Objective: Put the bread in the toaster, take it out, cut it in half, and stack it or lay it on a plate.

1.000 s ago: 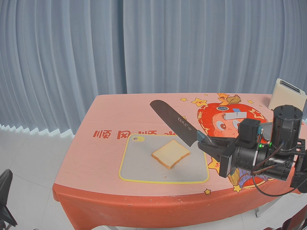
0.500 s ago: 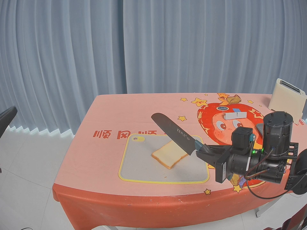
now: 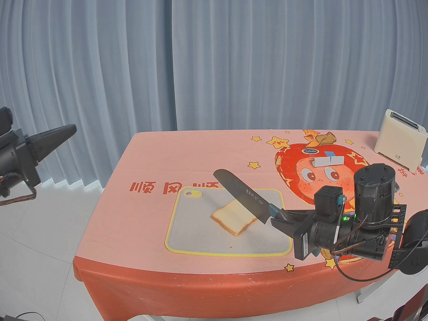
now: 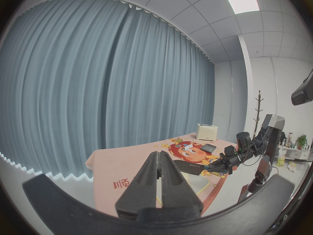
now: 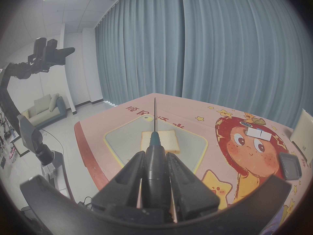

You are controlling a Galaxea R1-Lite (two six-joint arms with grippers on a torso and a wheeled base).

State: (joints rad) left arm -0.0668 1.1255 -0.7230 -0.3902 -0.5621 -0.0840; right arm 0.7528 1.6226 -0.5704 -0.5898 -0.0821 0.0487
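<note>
I hold one knife (image 3: 243,192) in my right gripper (image 3: 280,214), the fingers clamped on its handle at the near right of the table (image 3: 169,152). The dark blade slants up and away to the far left, out over the one cutting board (image 3: 196,228). In the head view it crosses the far right corner of the one slice of bread (image 3: 232,221). From my right wrist the blade (image 5: 154,115) shows edge-on, lined up over the middle of the slice (image 5: 166,141). I cannot tell whether the edge touches the bread.

The slice lies flat and whole on the board, a little right of the board's middle. The board sits near the table's front edge.

One pale toaster (image 3: 399,139) stands at the far right corner, well apart from the board. One dark tray (image 5: 290,165) lies on the cloth on the right side, nearer than the toaster. Two small pale strips (image 3: 327,160) lie side by side on the printed cartoon face.

My left gripper (image 3: 71,129) hangs out to the left, off the table and raised, well apart from everything. Its two fingers (image 4: 150,177) are pressed together on nothing.
</note>
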